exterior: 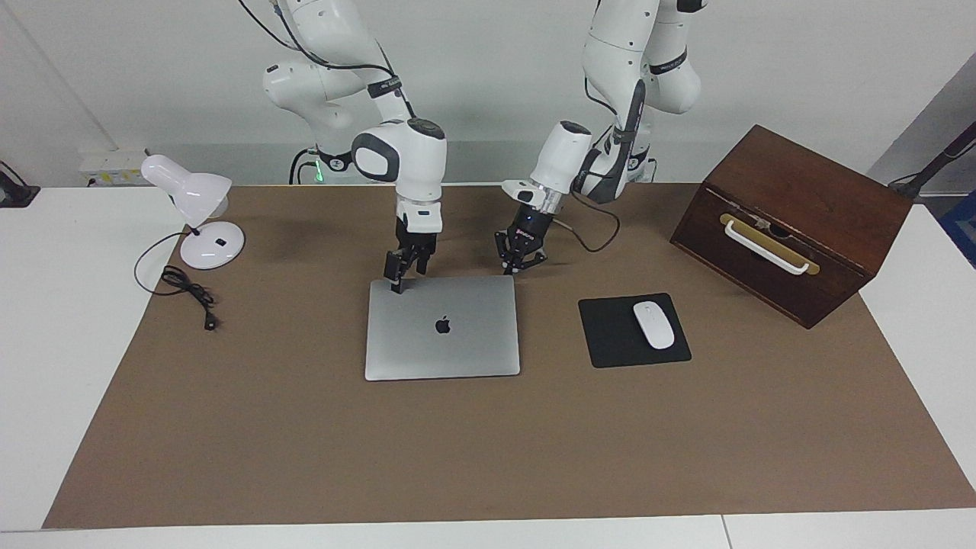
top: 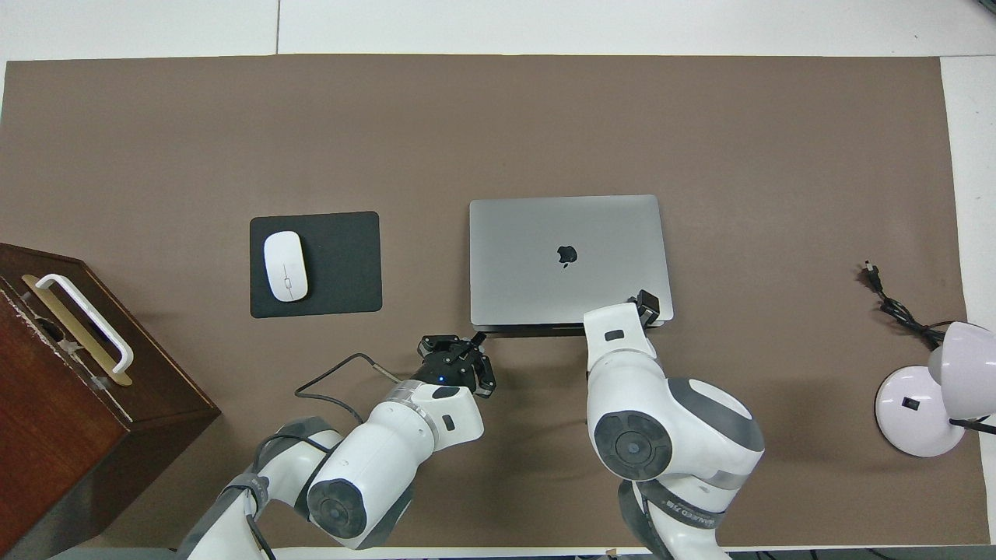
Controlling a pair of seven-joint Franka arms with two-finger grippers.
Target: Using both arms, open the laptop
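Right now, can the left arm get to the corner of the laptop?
Probably yes. The left gripper hangs just over the corner of the closed laptop nearest the robots, toward the mouse pad, with nothing between them. The right gripper is at the laptop's next corner along that edge, out of its way.
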